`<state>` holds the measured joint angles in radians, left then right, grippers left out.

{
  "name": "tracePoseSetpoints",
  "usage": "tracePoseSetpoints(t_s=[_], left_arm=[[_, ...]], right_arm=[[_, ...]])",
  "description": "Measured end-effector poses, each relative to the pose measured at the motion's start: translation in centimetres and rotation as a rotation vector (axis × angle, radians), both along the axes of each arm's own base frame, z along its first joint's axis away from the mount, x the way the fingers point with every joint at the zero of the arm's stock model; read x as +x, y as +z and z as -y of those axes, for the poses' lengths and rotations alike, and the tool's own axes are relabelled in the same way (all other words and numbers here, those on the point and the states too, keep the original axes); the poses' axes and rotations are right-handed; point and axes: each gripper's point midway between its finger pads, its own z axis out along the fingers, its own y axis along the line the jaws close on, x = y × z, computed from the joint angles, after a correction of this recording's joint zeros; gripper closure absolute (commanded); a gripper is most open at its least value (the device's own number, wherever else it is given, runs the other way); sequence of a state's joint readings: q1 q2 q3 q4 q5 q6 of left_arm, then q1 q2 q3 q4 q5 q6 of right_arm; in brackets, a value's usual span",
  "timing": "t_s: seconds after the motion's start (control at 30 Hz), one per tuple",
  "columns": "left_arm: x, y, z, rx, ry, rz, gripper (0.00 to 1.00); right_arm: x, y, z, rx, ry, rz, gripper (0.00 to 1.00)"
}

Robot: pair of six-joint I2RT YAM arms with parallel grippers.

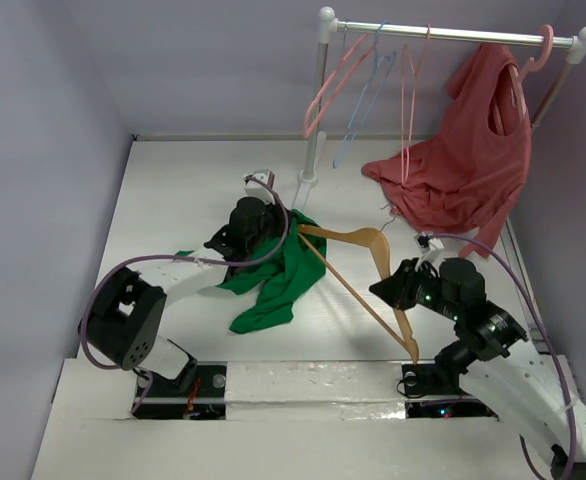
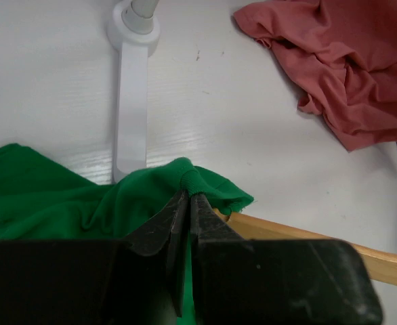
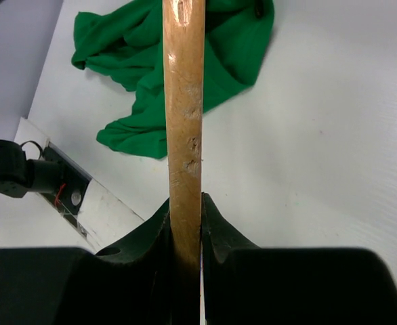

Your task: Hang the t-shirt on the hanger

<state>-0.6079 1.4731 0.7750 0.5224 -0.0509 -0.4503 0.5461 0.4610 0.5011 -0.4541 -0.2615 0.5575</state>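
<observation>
With left gripper (image 2: 188,198) pinched tight on t-shirt (image 2: 63,196) fold, right gripper (image 3: 185,211) clamped around hanger (image 3: 183,101) arm: risks cloth slipping free or bunching just beyond fingertips.

t-shirt (image 1: 273,275) L of hanger (image 1: 358,260) on table (image 1: 173,200).
rack (image 1: 318,120) behind both; garment (image 1: 468,170) hangs off rack's R end, hem on table.
</observation>
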Motion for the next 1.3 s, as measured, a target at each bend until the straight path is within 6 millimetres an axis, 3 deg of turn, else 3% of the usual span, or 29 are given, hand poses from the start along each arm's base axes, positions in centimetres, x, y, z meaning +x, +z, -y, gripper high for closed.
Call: tracePoseSetpoints(t_s=[0.13,0.27,0.37,0.5,0.67,0.83,1.03,1.3], left_arm=[[-1.0,-0.3,-0.1,0.004,-0.015,-0.009,1.0],[-2.4,0.7,1.0,-0.001,-0.053,0.002,1.0],[-4.2,2.4,1.7,-0.009,-0.076,0.024,1.0],[-5.8,5.4,0.8,-0.021,-0.037,0.067,1.0],[-5.6,7.9,-2.9,-0.005,0.109,0.105,1.0],[-4.3,9.9,-5.2,0.012,0.205,0.127,1.0],[-3.9,10.9,-5.8,0.022,0.23,0.14,1.0],[-4.7,10.7,-5.5,0.013,0.2,0.125,1.0]], right_arm=[[0.2,0.4,-1.8,0.021,0.051,0.037,1.0],[-0.1,1.0,-4.0,0.029,0.098,0.085,1.0],[-0.4,1.1,-5.6,0.012,0.109,0.13,1.0],[-0.1,1.3,-7.6,-0.014,0.081,0.211,1.0],[0.5,1.5,-7.9,-0.07,0.013,0.254,1.0],[-0.1,4.1,-7.8,-0.039,-0.007,0.291,1.0],[-1.1,6.6,-7.8,0.0,-0.013,0.323,1.0],[1.1,5.3,-8.6,-0.091,-0.116,0.368,1.0]])
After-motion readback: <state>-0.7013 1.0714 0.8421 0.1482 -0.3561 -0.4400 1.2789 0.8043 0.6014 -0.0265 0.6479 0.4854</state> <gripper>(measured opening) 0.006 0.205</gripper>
